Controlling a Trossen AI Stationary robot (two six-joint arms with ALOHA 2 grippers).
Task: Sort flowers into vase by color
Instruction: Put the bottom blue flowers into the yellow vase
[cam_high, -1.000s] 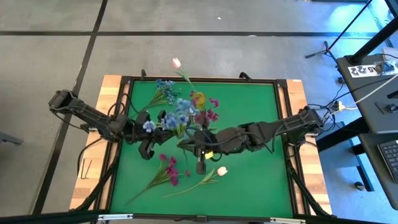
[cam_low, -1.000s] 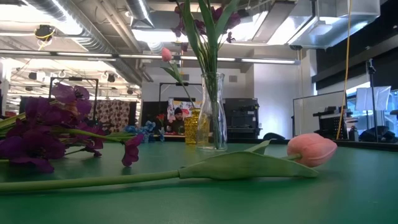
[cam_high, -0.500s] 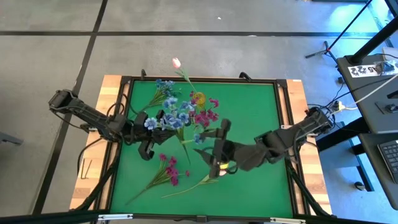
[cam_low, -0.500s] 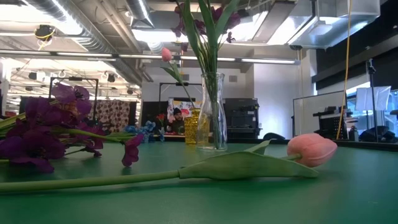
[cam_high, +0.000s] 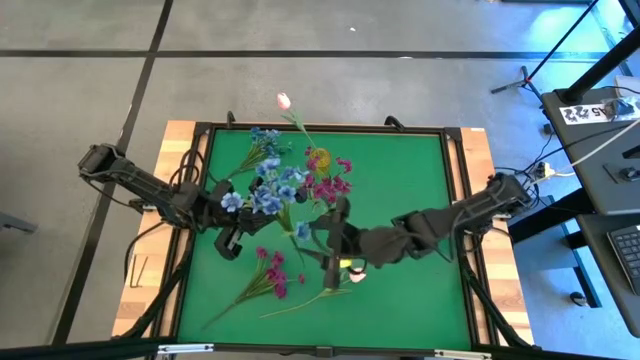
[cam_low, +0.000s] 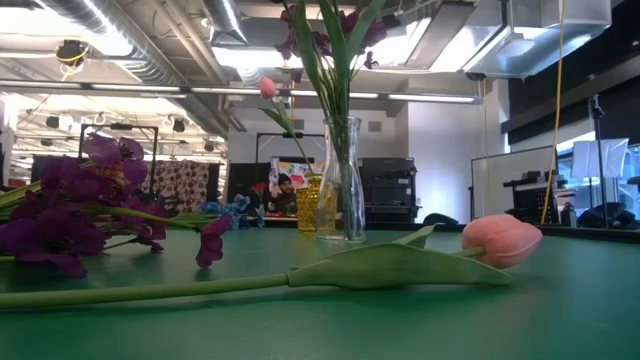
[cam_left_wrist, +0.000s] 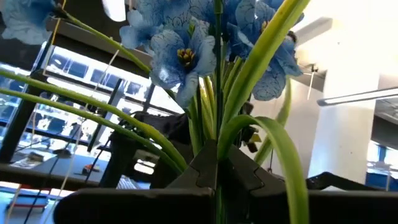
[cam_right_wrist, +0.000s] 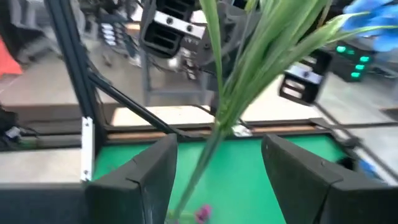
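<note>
Green felt tabletop (cam_high: 420, 180) in a black frame on grey shop floor; from the low view we see a lit workshop behind, with a person far back.

We see the left arm reach in from the left edge, elbow bent, wrist near table centre-left. Left gripper (cam_left_wrist: 216, 163) has its fingers clamped tight on the green stems of a blue clustered flower spray (cam_high: 272, 192), held up off the felt, blooms above the fingers in the left wrist view.

Right arm stretches across from the right edge, low and long, wrist pointing toward the table's middle. Right gripper (cam_right_wrist: 217, 168) has its fingers spread wide, a green stem (cam_right_wrist: 214, 134) passing between them untouched; we can't tell which flower it belongs to.

Clear glass vase (cam_low: 342, 180) stands upright near the table's centre with magenta clustered flowers (cam_high: 330, 185) in it. Yellow patterned glass vase (cam_low: 310, 205) stands just beside it, holding a pink tulip bud (cam_high: 284, 100) that leans out past the table's far edge.

Second blue spray (cam_high: 262, 140) lies flat near the far-left part of the felt. Loose magenta spray (cam_high: 270, 272) lies on the near-left part. White-pink tulip bud with a long green stem (cam_low: 500, 240) lies near the right gripper.
</note>
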